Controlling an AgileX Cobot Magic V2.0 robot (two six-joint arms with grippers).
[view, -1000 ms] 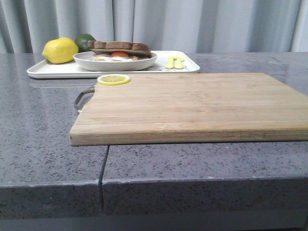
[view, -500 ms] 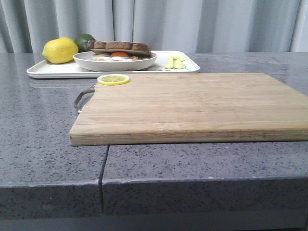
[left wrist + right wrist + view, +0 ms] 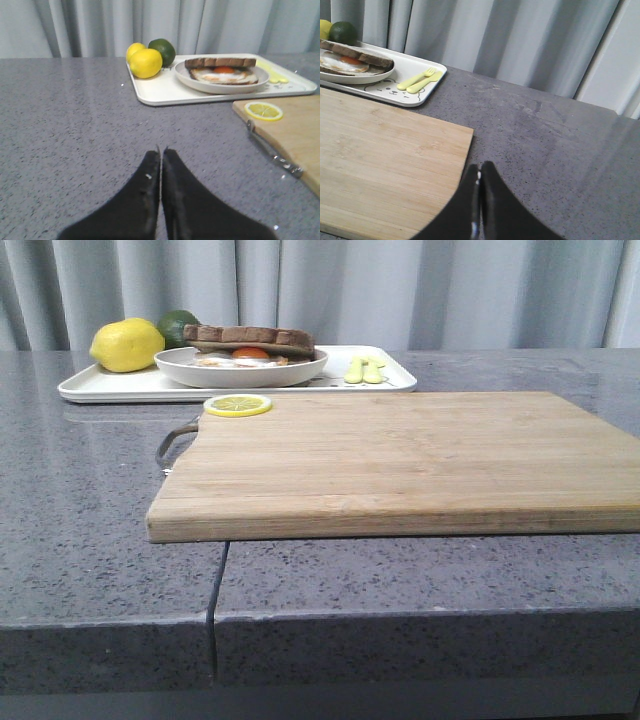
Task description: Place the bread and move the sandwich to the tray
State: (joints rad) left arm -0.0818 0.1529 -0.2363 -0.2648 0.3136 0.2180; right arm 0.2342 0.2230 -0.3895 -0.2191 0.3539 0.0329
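Sandwich [image 3: 250, 343] of brown-crusted bread slices with a fried egg and orange yolk between them sits in a round shallow white plate [image 3: 240, 370], and the plate rests on the large flat white rectangular tray [image 3: 110, 387] at the far side of the grey speckled stone surface [image 3: 90, 510]. Beside the plate on the tray lie a yellow lemon [image 3: 127, 345], a dark green lime [image 3: 178, 324] and a pale yellow-green fork and spoon [image 3: 364, 369]. Nearer stands a wooden cutting board [image 3: 400, 460] carrying a lemon slice [image 3: 237, 405] at its far left corner. The black left claw [image 3: 161, 155] and black right claw [image 3: 480, 172] both hover over the surface with fingertips pressed together, holding nothing.
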